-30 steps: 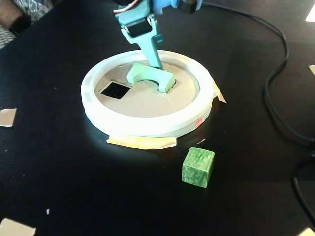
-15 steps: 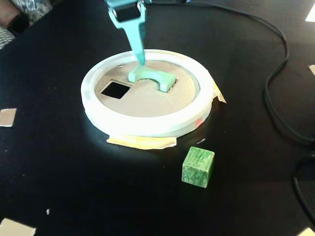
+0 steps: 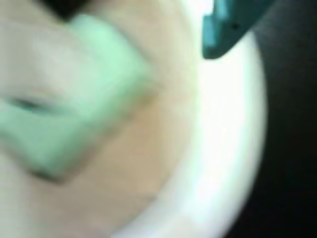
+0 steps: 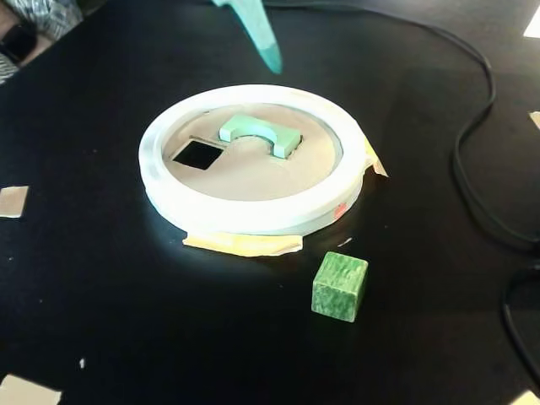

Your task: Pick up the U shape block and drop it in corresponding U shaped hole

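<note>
U shape block [image 4: 259,133]: pale mint green, lying on the tan disc, notch facing the viewer in fixed view; looks partly sunk into the disc face, how deep can't tell. Nothing touches it. Wrist view shows it [image 3: 74,114] as a blurred green mass at left, close to the lens.

U shaped hole: under the block, not visible as its own outline; can't tell if block is fully seated.

Disc [image 4: 245,173]: tan, round, w/ thick white rim [image 4: 253,215]; sits on black table [image 4: 126,321]. Wrist view: rim is a bright overexposed arc [image 3: 228,148].

Square cutout [image 4: 197,153]: dark, left of the block in fixed view, open.

Gripper [image 4: 268,56]: teal, only one finger tip in frame at top of fixed view, above and behind the disc, well clear of the block. Wrist view shows one teal finger [image 3: 225,27] at top right. Jaw state: can't tell, second finger not seen; holds nothing visible.

Green cube [image 4: 340,286]: darker marbled green, on table in front of the disc, near its rim, apart.

Tape [image 4: 243,244]: yellowish strip at disc's front edge; more bits at table edges.

Cable [image 4: 472,143]: black, looping along right side.
</note>
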